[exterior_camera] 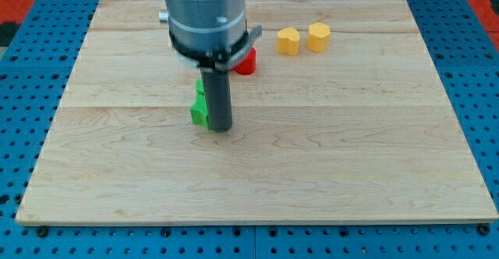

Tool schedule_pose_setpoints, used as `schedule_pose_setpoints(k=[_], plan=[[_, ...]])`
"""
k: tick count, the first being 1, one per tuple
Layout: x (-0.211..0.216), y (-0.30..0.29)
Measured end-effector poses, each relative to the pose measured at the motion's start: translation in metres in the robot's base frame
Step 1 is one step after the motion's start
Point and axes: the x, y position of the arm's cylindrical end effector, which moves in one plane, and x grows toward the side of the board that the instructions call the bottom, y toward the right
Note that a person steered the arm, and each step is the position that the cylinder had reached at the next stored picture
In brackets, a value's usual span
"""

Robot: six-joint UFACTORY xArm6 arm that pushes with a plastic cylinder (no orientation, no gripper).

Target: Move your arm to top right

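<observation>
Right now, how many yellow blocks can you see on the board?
2. One yellow block and another yellow block sit side by side near the view's top, right of the red block. The arm may hide others.

1. A pale wooden board [312, 157] lies flat on a blue pegboard surface [31, 25]
2. A green block [201, 111], partly hidden, rests left of the board's centre
3. A red block [246, 62], mostly covered, sits above it toward the view's top
4. Two yellow blocks, yellow block one [288, 41] and yellow block two [318, 37], sit just beside each other near the top, right of the red one
</observation>
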Motion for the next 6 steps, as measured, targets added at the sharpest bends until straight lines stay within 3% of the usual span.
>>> schedule_pose_setpoints(k=[1, 3, 4, 5, 6], plan=[[0.043, 0.049], [-0.033, 0.282], [-0.108, 0.347], [-0.183, 0.311], [-0.22, 0.239]])
